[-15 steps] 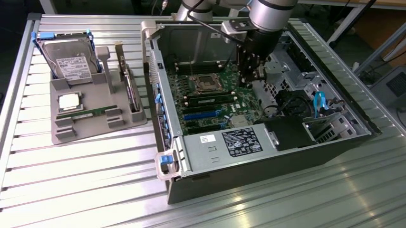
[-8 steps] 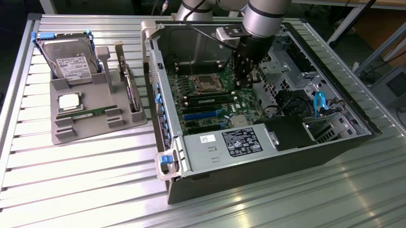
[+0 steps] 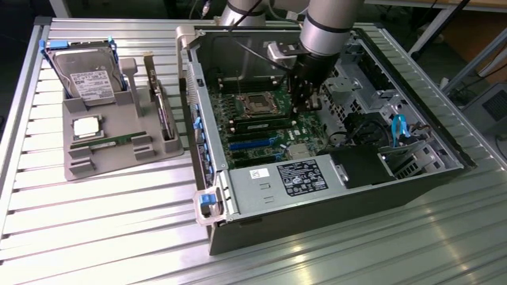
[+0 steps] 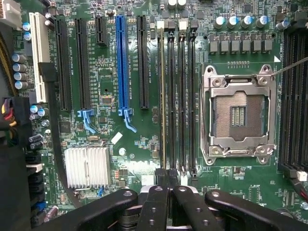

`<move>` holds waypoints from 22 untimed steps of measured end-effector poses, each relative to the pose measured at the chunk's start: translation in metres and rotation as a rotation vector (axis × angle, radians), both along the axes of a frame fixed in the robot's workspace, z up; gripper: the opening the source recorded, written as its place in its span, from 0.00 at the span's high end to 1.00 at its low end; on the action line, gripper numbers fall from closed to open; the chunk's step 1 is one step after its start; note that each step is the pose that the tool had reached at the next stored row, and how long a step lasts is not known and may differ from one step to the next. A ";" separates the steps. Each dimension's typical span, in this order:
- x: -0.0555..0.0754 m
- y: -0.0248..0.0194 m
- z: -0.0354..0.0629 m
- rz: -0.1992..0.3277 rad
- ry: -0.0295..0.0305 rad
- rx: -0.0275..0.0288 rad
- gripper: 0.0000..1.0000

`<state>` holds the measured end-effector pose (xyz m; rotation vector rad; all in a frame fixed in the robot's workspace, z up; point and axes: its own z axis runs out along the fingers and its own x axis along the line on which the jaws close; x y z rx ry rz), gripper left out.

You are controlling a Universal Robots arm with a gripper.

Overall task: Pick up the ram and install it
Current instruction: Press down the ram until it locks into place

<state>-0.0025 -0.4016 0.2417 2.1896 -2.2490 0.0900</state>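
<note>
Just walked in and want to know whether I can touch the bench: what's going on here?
A robot arm is reaching down into an open computer case, its gripper shut over the memory slots beside the empty processor socket. A ram stick stands edge-on in the slot the fingers meet over. On the exterior view's left, a grey holder carries a hard drive and a processor chip.

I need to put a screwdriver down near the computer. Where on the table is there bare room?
The table is bare in front of the grey parts holder and beside the open computer case. It is crowded on the holder, with the hard drive, and inside the case, where the arm reaches.
</note>
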 end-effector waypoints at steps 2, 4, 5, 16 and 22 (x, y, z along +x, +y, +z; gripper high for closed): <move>0.000 0.0000 -0.0030 0.000 0.0000 0.0000 0.90; 0.000 0.0000 -0.0058 0.000 0.0000 0.0000 0.90; 0.000 0.0000 -0.0075 0.000 0.0001 -0.0002 0.90; -0.047 0.0000 0.0047 0.000 -0.0002 0.0000 0.90; -0.094 0.0000 0.0015 0.000 -0.0002 0.0000 0.90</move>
